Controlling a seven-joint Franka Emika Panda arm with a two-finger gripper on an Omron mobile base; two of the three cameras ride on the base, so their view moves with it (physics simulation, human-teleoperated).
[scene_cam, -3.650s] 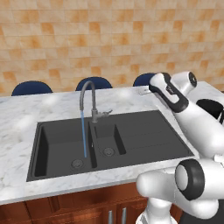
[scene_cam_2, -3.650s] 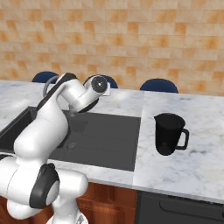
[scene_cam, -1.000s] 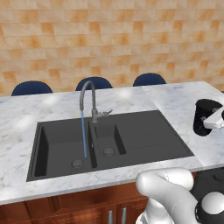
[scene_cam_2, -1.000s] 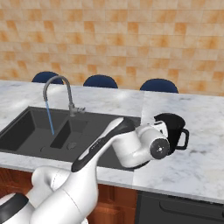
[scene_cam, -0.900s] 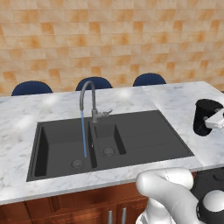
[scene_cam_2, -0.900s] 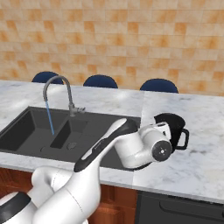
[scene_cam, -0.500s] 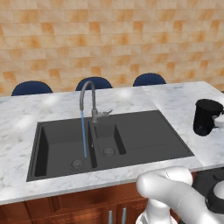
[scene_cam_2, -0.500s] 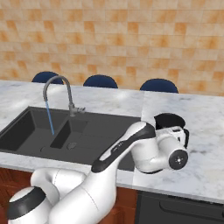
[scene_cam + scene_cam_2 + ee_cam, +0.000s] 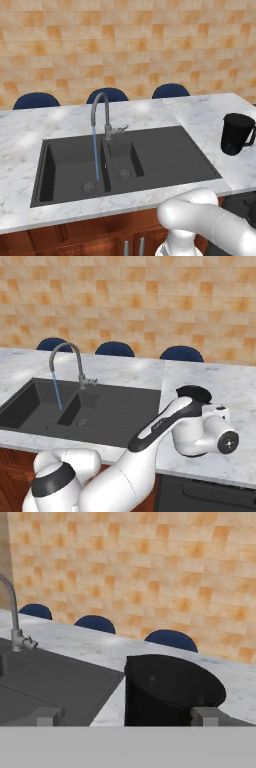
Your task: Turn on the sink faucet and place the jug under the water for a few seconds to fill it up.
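Marble counter (image 9: pixel 30 145) under an orange tiled wall carries the sink (image 9: pixel 165 160). Its faucet (image 9: pixel 100 107) is already on, water (image 9: pixel 95 155) falling into the left basin. Right of the sink stands the jug (image 9: pixel 236 134), not yet gripped; the gripper (image 9: pixel 127 716) faces it with jaws spread either side. Grasping, carrying and filling remain.

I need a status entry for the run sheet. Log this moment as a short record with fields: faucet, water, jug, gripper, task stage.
faucet: the sink faucet stands behind the divider of the sink, its spout over the left basin
water: the water runs in a thin stream into the left basin
jug: the jug stands upright on the counter, right of the sink
gripper: the gripper is open, one fingertip on each side of the jug, not closed on it
task stage: faucet on; jug not yet lifted or filled
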